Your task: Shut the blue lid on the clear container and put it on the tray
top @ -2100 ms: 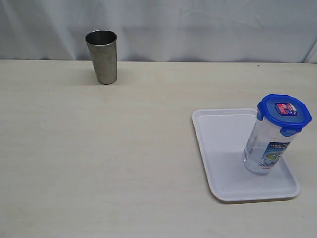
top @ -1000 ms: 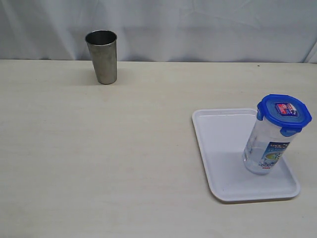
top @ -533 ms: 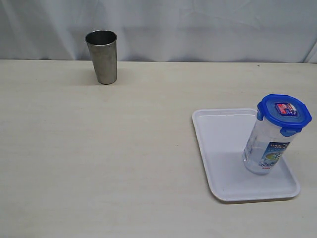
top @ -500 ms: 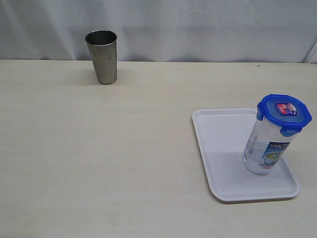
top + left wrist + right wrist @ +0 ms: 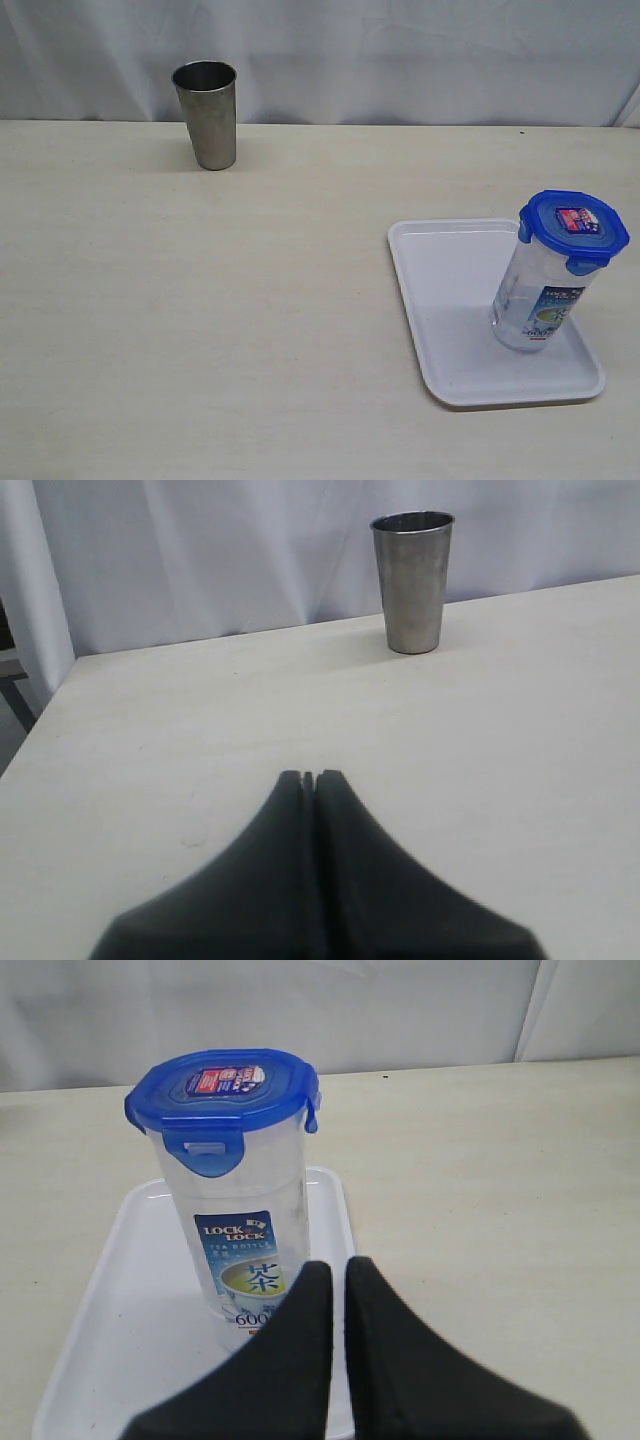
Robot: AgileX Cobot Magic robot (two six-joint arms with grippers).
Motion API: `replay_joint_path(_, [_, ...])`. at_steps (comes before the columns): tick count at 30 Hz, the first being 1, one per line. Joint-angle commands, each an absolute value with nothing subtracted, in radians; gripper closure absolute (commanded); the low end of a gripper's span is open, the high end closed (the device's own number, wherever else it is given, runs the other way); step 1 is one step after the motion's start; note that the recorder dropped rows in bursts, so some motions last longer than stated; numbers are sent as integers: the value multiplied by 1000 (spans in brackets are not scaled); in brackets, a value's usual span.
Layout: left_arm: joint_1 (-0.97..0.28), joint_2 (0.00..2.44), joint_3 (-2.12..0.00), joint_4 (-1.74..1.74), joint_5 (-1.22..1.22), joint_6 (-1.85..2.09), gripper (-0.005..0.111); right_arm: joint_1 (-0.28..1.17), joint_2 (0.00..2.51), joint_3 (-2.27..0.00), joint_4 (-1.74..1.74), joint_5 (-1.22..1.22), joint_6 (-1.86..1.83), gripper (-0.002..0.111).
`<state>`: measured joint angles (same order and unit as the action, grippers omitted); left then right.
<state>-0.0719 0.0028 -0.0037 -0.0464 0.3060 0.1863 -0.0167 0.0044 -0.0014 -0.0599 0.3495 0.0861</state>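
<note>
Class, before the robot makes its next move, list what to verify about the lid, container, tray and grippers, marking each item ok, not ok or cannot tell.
1. Blue lid seated on the clear container: ok.
2. All four flaps snapped down: cannot tell, since some are hidden.
3. Clear container upright inside the rim of the tray: ok.
4. Left gripper shut and empty: ok.
5. Right gripper shut, empty, off the clear container: ok.
6. Steel cup well away from the tray: ok.
</note>
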Motion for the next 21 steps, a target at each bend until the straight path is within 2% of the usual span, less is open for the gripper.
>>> replay_joint_path(1, [-46,0,0,-32,316,168,107,-21,0,0,-60,345,84,104])
replay_joint_path(21, [-46,0,0,30,310,81,107,-21,0,0,-60,345,84,104])
